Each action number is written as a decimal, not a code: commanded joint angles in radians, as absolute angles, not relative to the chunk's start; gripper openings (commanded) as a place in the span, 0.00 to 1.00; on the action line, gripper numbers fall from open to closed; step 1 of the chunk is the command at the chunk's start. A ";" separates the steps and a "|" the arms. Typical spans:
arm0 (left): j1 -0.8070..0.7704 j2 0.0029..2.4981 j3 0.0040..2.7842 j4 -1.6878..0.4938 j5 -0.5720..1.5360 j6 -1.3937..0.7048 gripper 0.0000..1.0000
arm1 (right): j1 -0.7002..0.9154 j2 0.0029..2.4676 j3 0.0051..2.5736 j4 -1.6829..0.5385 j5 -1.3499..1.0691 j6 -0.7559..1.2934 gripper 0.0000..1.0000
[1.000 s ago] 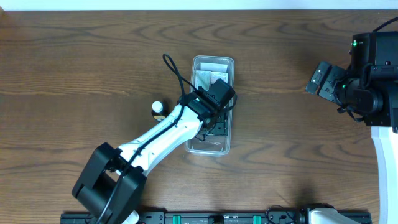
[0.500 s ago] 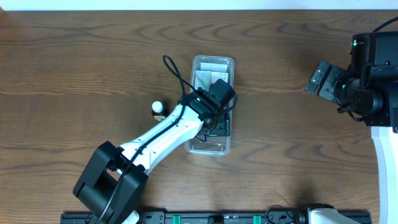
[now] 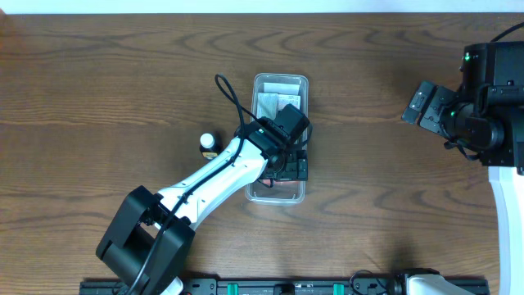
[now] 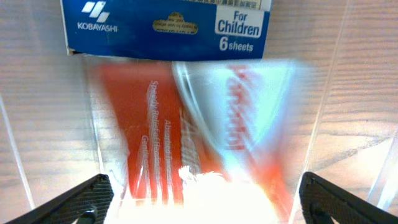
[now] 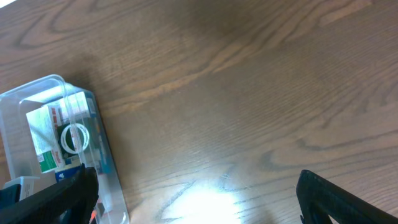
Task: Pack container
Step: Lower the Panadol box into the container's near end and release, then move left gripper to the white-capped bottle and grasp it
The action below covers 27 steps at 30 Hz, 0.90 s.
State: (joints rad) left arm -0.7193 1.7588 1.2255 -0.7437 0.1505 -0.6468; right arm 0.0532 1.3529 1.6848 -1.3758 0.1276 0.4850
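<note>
The container [image 3: 274,196] is a long clear tray standing lengthwise mid-table. It holds white-and-green boxes [image 3: 277,103] at its far end. My left gripper [image 3: 288,156] hovers over the tray's middle, open. In the left wrist view my left gripper [image 4: 208,202] has its fingers spread out to the clear walls [image 4: 350,112]. A blurred red-and-white packet [image 4: 152,143] lies between them, below a blue box [image 4: 168,28] marked "For Children". The packet also shows red in the overhead view [image 3: 288,175]. My right gripper [image 3: 424,104] is open and empty at the far right, and it stays open over bare wood in its wrist view [image 5: 199,199].
A small bottle [image 3: 208,142] stands on the table just left of the container. The right wrist view shows the container [image 5: 37,93] at its left edge, with a ring of tape [image 5: 74,138] inside. The right arm's wrist and gripper fill the far right.
A red packet now shows in the tray just below my left gripper, where little of it showed before. Both arms have barely moved.
</note>
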 commanded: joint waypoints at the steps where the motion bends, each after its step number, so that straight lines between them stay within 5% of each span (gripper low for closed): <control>1: -0.720 1.756 1.232 -0.755 0.150 -0.626 0.99 | 0.045 1.355 1.686 -1.378 0.131 0.470 0.99; 20: -0.711 1.617 1.378 -0.768 0.019 -0.375 0.98 | 0.045 1.355 1.686 -1.378 0.131 0.470 0.99; 27: -0.547 1.542 1.378 -0.864 -0.117 -0.329 0.98 | 0.045 1.355 1.686 -1.379 0.131 0.470 0.99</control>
